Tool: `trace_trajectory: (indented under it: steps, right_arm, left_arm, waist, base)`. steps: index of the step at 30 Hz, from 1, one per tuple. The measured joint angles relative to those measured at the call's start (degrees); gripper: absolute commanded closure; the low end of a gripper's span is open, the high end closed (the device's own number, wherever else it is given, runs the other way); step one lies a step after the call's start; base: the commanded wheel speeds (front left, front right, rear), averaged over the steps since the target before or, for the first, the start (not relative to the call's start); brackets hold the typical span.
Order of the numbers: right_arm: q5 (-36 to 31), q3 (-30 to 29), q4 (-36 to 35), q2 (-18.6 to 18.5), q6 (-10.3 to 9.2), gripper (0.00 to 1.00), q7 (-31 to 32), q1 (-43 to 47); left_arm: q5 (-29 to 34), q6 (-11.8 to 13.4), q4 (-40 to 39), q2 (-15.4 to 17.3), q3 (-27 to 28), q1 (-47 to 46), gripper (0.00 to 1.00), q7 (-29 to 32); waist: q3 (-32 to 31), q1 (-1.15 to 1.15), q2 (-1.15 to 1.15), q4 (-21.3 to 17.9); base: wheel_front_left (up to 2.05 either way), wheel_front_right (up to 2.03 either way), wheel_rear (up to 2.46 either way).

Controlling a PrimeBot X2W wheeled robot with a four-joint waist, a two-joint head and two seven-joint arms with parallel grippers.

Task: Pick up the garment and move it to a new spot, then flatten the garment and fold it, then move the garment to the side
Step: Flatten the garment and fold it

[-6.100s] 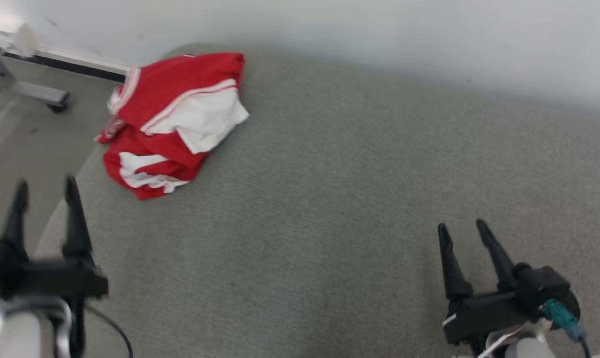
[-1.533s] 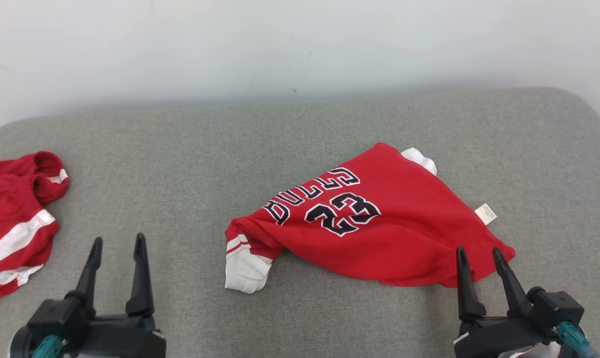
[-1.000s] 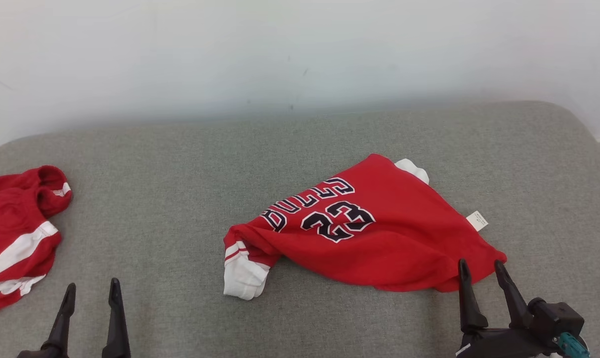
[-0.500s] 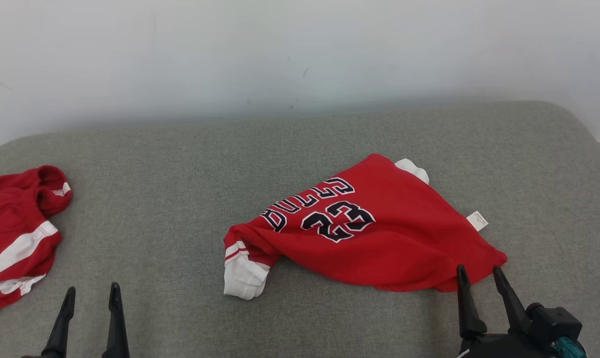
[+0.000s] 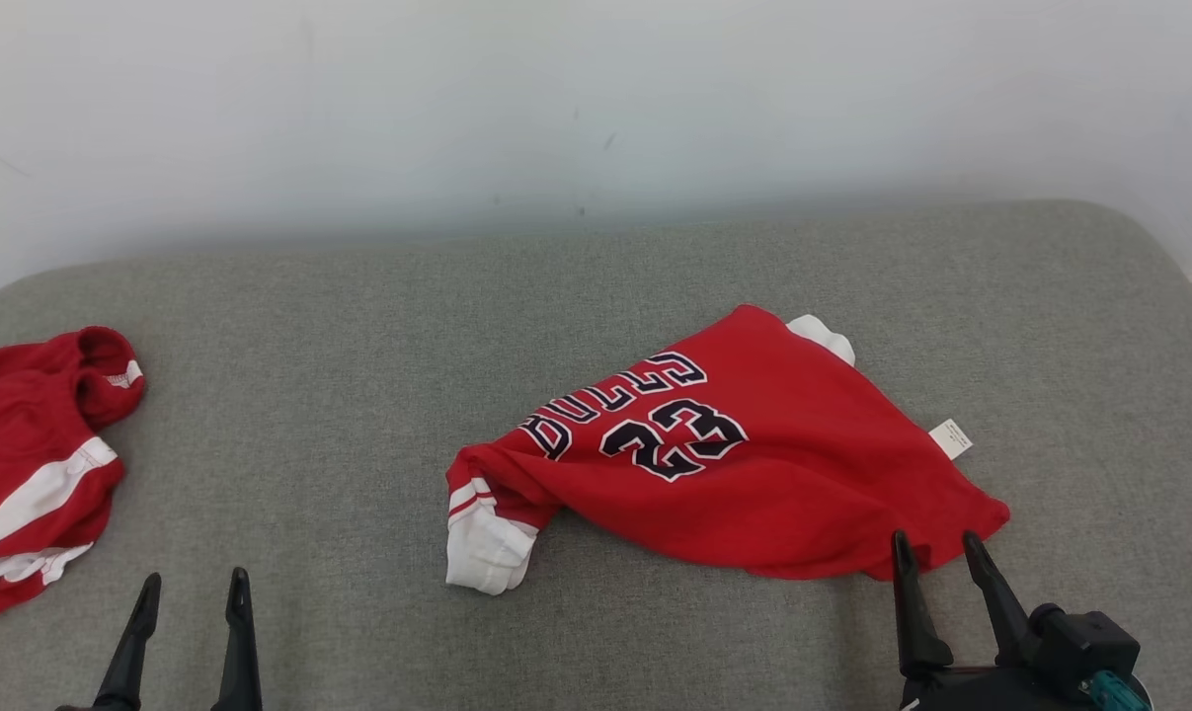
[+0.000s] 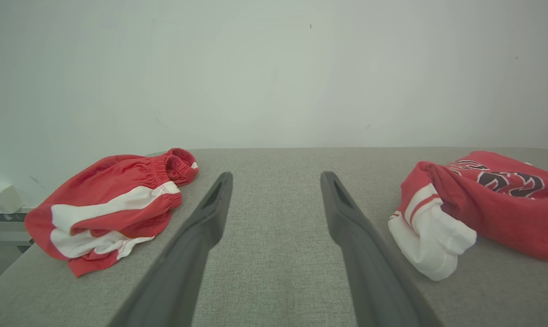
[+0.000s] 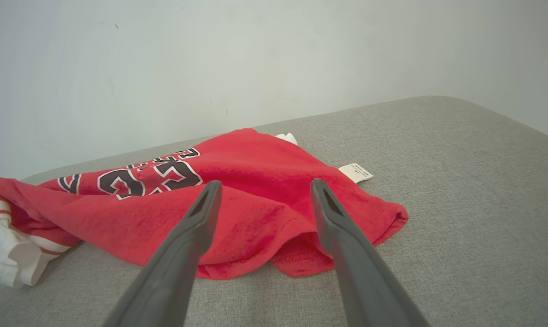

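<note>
**Red jersey on desk, both claws empty**

The jersey [image 5: 754, 474] lies crumpled on the grey fabric-covered desk [image 5: 596, 276], right of the desk's middle. Its long axis runs across the desk, left to right. A white-cuffed sleeve [image 5: 482, 553] bunches at the left end; the hem corner sits at the right end, nearer the desk's front edge. The "23" print reads upright but tilted from the head camera. A white label [image 5: 951, 437] sticks out on the right side.

Red-and-white shorts [image 5: 23, 474] sit heaped at the desk's left edge.

The right claw [image 5: 933, 541] is low at the desk's front right, fingers apart and pointing at the hem corner; whether they touch it I cannot tell. The left claw [image 5: 195, 576] is at the front left, fingers apart over bare desk.
</note>
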Motion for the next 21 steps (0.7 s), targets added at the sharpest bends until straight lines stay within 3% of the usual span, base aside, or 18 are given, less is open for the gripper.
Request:
trace_trajectory:
  steps: [21]
  right_arm:
    - [-0.4,1.4,-0.2,0.0,0.0,0.0,0.0,0.3]
  left_arm:
    - [0.3,-0.4,0.7,-0.3,0.4,0.0,0.0,0.0]
  waist:
    - [-0.5,0.0,0.0,0.1]
  base:
    - [0.0,0.0,0.0]
